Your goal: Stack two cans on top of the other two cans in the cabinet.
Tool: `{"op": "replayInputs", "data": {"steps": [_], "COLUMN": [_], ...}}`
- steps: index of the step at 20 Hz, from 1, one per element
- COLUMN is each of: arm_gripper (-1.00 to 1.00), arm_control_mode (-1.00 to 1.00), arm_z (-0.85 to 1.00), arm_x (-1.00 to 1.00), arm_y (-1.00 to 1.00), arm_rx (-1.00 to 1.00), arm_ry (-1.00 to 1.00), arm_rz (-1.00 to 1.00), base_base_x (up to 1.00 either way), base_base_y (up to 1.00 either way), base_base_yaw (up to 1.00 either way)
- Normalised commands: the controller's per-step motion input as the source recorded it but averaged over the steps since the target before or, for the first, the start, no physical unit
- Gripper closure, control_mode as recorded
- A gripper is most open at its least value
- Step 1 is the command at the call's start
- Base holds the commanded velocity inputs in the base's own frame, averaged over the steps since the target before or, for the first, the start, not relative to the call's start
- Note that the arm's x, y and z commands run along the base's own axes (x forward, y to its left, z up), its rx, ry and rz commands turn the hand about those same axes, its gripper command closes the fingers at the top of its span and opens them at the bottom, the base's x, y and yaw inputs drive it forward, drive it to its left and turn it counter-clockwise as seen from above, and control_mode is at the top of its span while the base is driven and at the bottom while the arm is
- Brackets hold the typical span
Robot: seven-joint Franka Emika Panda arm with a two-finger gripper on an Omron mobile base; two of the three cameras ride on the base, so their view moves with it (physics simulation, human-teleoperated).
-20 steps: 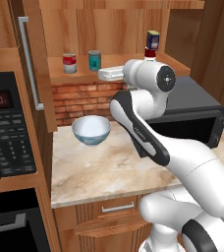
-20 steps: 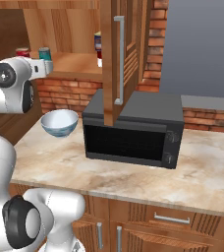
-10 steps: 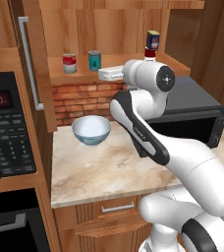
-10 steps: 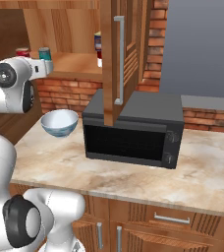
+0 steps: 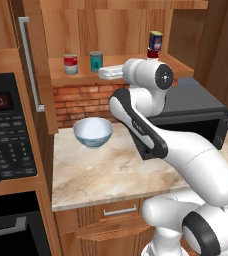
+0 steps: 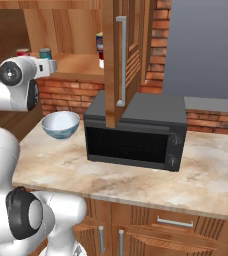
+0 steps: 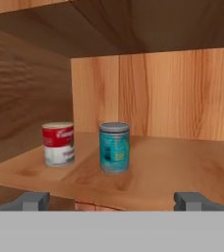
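I am halfway through the job, I think. The dark blue can (image 5: 155, 40) already sits on top of the white can with the dark red band (image 5: 152, 53), far over on the right side of the cabinet shelf (image 5: 81, 77). So one stack looks done, and one is left to make.

Now I am going for the teal can (image 7: 114, 147). It stands upright on the shelf, just beside the silver can with the red and white label (image 7: 58, 143), but they do not touch. In the hand view the teal can is about in the middle, and the red and white one is further left.

My pincer (image 7: 113, 201) is spread wide and holds nothing. Its two tips are at the front edge of the shelf, with the teal can further in.

Next I need to push the pincer straight in until the teal can sits between the tips. I don't need to slide to the left first, as the can is already about in the middle. I must not bump the red and white can. Then I can squeeze, lift the teal can up, and set it down flat on top of its neighbour.
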Motion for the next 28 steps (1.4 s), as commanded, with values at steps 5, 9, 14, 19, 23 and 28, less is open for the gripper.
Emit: {"op": "replayInputs", "data": {"steps": [5,9,14,19,23,28], "arm_gripper": [-1.0,-1.0,-1.0,-1.0,-1.0,-1.0], "arm_control_mode": [-1.0,-1.0,-1.0,-1.0,-1.0,-1.0], "arm_z": [0.0,0.0,-0.01,-0.01,-0.01,0.0], "arm_x": [0.12,0.07,0.07,0.08,0.16,0.16], "arm_y": [0.0,0.01,0.01,0.0,0.0,0.0], "arm_rx": [0.0,0.01,0.01,0.0,0.0,0.0], "arm_ry": [0.01,0.0,0.01,0.0,0.0,0.0], "arm_rz": [0.0,0.0,0.0,0.0,0.0,0.0], "base_base_x": [0.0,0.0,0.0,0.0,0.0,0.0], "base_base_y": [0.0,0.0,0.0,0.0,0.0,0.0], "base_base_yaw": [0.0,0.0,0.0,0.0,0.0,0.0]}}
